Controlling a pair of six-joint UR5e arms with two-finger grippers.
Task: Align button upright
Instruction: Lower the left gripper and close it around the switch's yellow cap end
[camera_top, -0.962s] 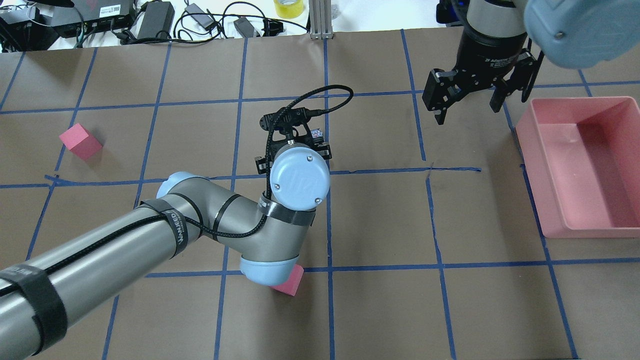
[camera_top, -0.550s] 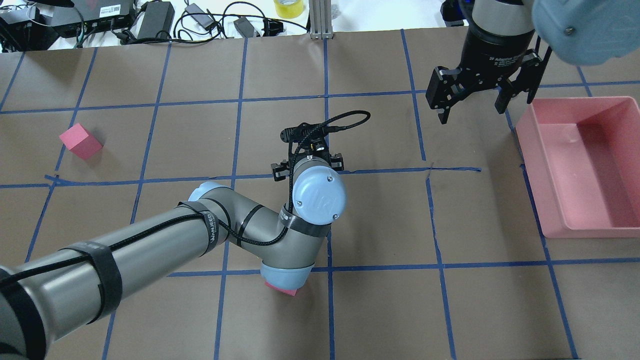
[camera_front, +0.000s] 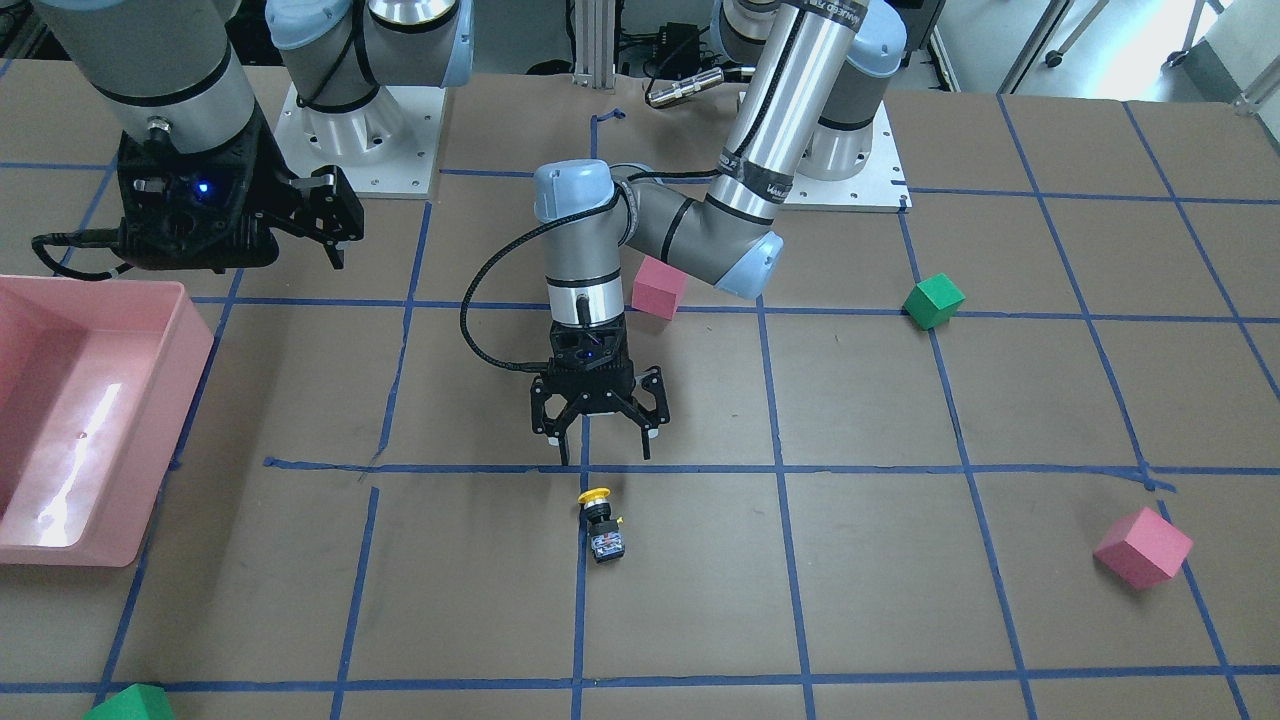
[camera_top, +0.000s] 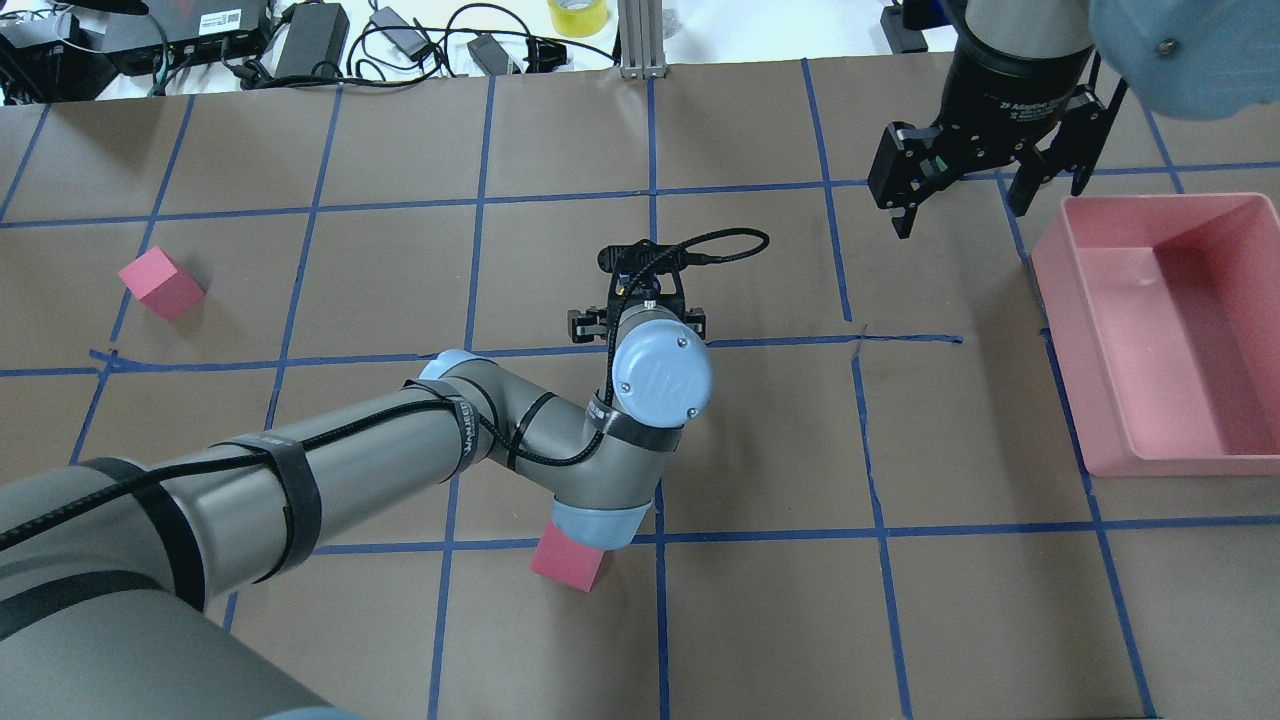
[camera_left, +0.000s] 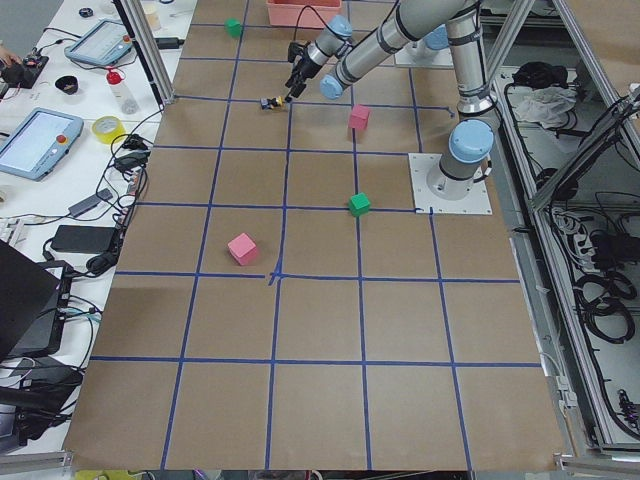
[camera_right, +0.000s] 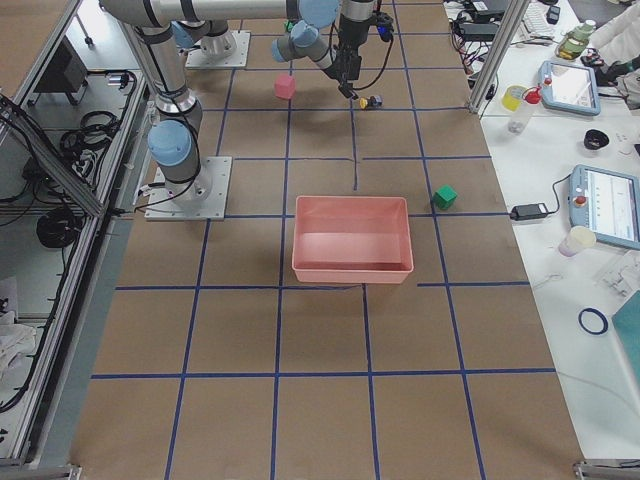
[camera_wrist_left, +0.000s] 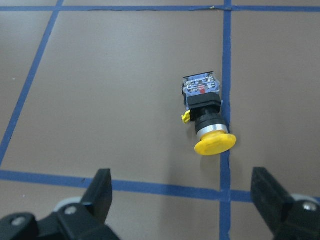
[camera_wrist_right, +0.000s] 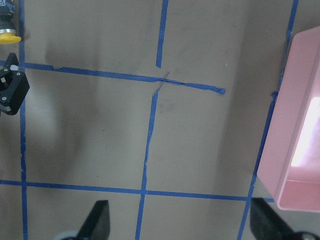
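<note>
The button (camera_front: 603, 525) lies on its side on the brown paper, on a blue tape line, with its yellow cap toward the robot and its silvery-blue base away from it. In the left wrist view the button (camera_wrist_left: 205, 115) is ahead of the fingers, slightly right of centre. My left gripper (camera_front: 604, 457) points down, open and empty, hovering just short of the cap; it also shows in its wrist view (camera_wrist_left: 183, 195). My right gripper (camera_top: 960, 205) is open and empty, held high near the bin. In the overhead view my left wrist hides the button.
A pink bin (camera_top: 1075, 380) stands on my right. One pink cube (camera_front: 658, 287) lies beside my left elbow and another (camera_front: 1142, 547) far on my left. A green cube (camera_front: 933, 301) lies on my left and another (camera_front: 130, 705) at the far edge near the bin.
My left arm has swung to the right in the overhead view, bringing its gripper over the button's spot. My right gripper has barely moved, still open.
</note>
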